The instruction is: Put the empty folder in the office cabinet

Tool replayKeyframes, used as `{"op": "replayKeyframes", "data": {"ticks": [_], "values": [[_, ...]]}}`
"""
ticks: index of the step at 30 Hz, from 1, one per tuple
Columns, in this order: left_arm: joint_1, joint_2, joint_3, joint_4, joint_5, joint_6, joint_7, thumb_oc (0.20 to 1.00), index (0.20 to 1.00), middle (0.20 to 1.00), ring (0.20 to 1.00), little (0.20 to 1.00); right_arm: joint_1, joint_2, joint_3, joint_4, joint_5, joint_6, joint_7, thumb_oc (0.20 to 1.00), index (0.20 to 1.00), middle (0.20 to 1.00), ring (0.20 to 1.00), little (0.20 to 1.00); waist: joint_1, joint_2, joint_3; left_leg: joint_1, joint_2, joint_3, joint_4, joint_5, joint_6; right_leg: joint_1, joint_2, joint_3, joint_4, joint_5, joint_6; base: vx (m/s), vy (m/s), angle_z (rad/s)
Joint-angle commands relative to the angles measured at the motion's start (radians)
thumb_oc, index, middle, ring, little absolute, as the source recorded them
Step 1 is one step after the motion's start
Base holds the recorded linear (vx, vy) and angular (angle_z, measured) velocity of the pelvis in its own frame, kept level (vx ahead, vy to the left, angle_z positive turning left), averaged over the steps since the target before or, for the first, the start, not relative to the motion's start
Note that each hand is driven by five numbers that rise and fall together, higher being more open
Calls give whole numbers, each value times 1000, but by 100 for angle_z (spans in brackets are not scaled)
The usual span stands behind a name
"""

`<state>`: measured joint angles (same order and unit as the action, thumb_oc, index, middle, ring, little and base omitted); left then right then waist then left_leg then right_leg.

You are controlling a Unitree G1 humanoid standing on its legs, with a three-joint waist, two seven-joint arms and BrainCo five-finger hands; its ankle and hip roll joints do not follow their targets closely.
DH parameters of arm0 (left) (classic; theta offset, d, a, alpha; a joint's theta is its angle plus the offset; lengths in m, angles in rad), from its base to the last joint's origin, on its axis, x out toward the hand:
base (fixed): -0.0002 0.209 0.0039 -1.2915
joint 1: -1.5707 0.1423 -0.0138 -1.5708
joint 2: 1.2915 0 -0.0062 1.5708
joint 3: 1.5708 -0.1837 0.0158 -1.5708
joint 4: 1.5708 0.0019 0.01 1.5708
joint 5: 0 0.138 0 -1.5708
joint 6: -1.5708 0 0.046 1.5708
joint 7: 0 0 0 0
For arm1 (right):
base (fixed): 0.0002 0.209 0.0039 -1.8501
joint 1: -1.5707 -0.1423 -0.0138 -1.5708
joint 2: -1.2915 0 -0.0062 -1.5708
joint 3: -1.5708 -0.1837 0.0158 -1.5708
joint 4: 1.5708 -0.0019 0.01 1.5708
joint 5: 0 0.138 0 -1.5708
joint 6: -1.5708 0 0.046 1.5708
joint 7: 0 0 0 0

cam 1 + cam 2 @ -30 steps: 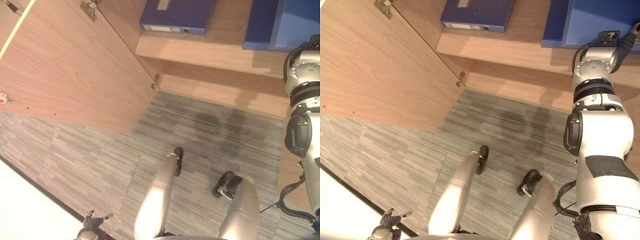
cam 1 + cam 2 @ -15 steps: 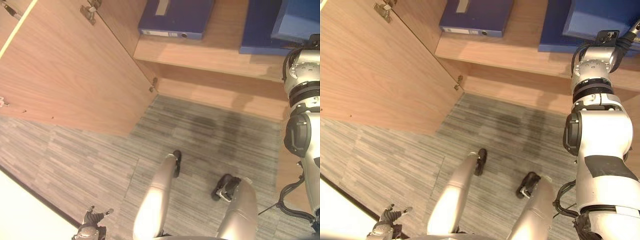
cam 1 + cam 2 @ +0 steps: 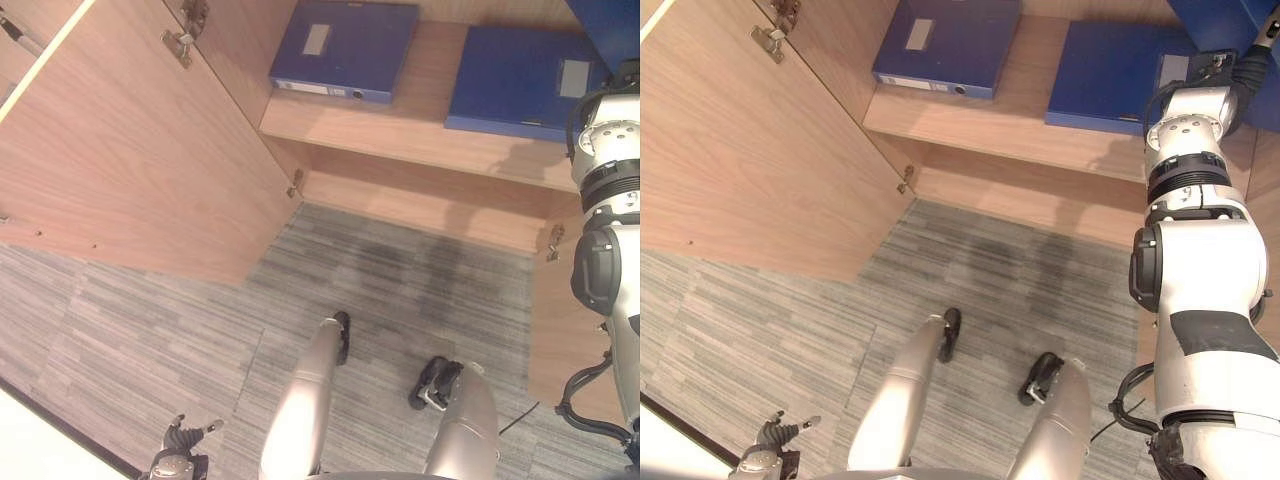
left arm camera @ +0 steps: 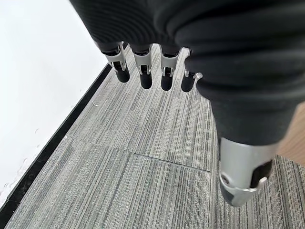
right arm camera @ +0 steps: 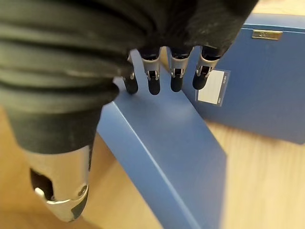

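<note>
Right hand (image 5: 157, 71) at the upper right of the right eye view, at the end of a raised silver arm, reaching into an open wooden cabinet (image 3: 1040, 120). Seen from its wrist camera: fingers (image 5: 153, 81) extended fairly straight, dark tips over the upper edge of a blue folder (image 5: 162, 157), thumb (image 5: 62, 191) apart on the near side. Contact between fingertips and folder hard to judge; no clear curl around it, so the grasp cannot be told for certain.

Folder itself a flat, rigid, smooth blue slab, tilted up on edge, long axis running diagonally away from the fingers toward the lower right of the wrist frame, lower end cut off. In the eye views just a blue corner (image 3: 610, 25) at the top right, mostly out of frame.

Behind it, a second blue folder (image 3: 1110, 75) lying flat on the light wood-grain shelf (image 3: 990, 125), pale label facing up. Further left on the same shelf, a third blue folder (image 3: 945, 45), also flat, spine with a round hole facing out. Open cabinet door (image 3: 130, 160) filling the upper left, metal hinges along its edge.

Left hand (image 4: 143, 71) at the bottom left of the eye views, fingers relaxed and straight, holding nothing, above grey striped carpet (image 4: 119, 167).
</note>
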<state>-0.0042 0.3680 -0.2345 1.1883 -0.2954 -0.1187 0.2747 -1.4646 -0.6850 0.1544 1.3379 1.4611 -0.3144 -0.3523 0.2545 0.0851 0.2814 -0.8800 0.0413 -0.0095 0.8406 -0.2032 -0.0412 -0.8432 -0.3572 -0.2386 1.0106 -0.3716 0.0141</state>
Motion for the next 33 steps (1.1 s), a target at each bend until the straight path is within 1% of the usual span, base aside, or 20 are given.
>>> {"op": "replayKeyframes", "data": {"ticks": [1,4,8,11,12,13,14,15,18,22,24,27,33], "values": [[-16,94,14,107,35,7,-11,1000,1000,1000,1000,1000,-84,-84,53,-29,-166,62,22,1000,1000,1000,1000,1000,3,-21,23,28,72,-44,-86,-23,-34,206,-21,-51,-41,-51,42,0,0,0],[-17,95,13,110,54,10,-22,1000,1000,1000,1000,1000,-82,-92,122,18,-289,141,25,1000,1000,1000,1000,1000,-3,-26,25,30,74,-42,-89,-18,-34,204,-18,-50,-44,-46,39,0,0,0],[-20,94,4,109,73,15,-43,1000,1000,1000,1000,1000,-54,-82,186,72,-414,237,67,1000,1000,1000,1000,1000,-13,-29,28,32,78,-36,-90,-16,-34,199,-13,-45,-45,-45,34,0,-1,-1],[-17,94,-4,106,87,17,-56,1000,1000,1000,1000,1000,-36,-68,227,119,-511,295,102,1000,1000,1000,1000,1000,-14,-28,30,33,81,-33,-92,-14,-35,197,-11,-45,-49,-45,32,0,2,-1],[-13,96,-11,101,98,21,-71,1000,1000,1000,1000,1000,-20,-55,263,148,-600,338,134,1000,1000,1000,1000,1000,-11,-27,32,32,81,-31,-90,-12,-33,195,-11,-45,-49,-43,30,-3,5,-6],[-14,99,-13,99,104,23,-78,1000,1000,1000,1000,1000,-10,-43,287,165,-654,360,156,1000,1000,1000,1000,1000,-9,-26,33,32,80,-31,-89,-11,-33,196,-11,-46,-49,-43,29,-1,3,-8],[-14,99,-12,98,104,24,-78,1000,1000,1000,1000,1000,-12,-43,287,166,-656,360,157,1000,1000,1000,1000,1000,-10,-25,33,32,80,-31,-89,-11,-33,196,-11,-46,-50,-43,29,-3,-1,-11],[-16,103,-16,96,111,28,-87,1000,1000,1000,1000,1000,-4,-31,311,184,-713,385,179,1000,1000,1000,1000,1000,-8,-23,34,31,80,-32,-89,-10,-32,195,-10,-46,-49,-43,28,0,-1,-10],[-21,114,-29,87,136,35,-110,1000,1000,1000,1000,1000,19,-1,360,203,-843,413,231,1000,1000,1000,1000,1000,-4,-20,35,29,79,-34,-88,-7,-30,196,-12,-47,-47,-44,26,3,-5,-4],[-23,130,-28,80,157,44,-135,1000,1000,1000,1000,1000,48,32,406,204,-969,425,277,1000,1000,1000,1000,1000,0,-12,38,27,76,-37,-82,-4,-28,197,-14,-47,-44,-47,23,0,0,0],[-25,134,-28,80,159,46,-138,1000,1000,1000,1000,1000,51,38,407,200,-983,425,280,1000,1000,1000,1000,1000,0,-11,39,27,75,-37,-82,-4,-27,198,-15,-47,-43,-47,23,0,0,0],[-24,147,-25,73,174,53,-153,1000,1000,1000,1000,1000,66,75,413,191,-1039,425,291,1000,1000,1000,1000,1000,4,-3,41,25,73,-37,-80,-3,-25,199,-16,-47,-42,-50,21,0,0,0],[-39,159,-22,66,175,54,-160,1000,1000,1000,1000,1000,62,104,398,180,-1052,415,292,1000,1000,1000,1000,1000,5,4,45,19,68,-35,-76,-2,-21,196,-20,-45,-39,-50,19,0,0,0]]}}
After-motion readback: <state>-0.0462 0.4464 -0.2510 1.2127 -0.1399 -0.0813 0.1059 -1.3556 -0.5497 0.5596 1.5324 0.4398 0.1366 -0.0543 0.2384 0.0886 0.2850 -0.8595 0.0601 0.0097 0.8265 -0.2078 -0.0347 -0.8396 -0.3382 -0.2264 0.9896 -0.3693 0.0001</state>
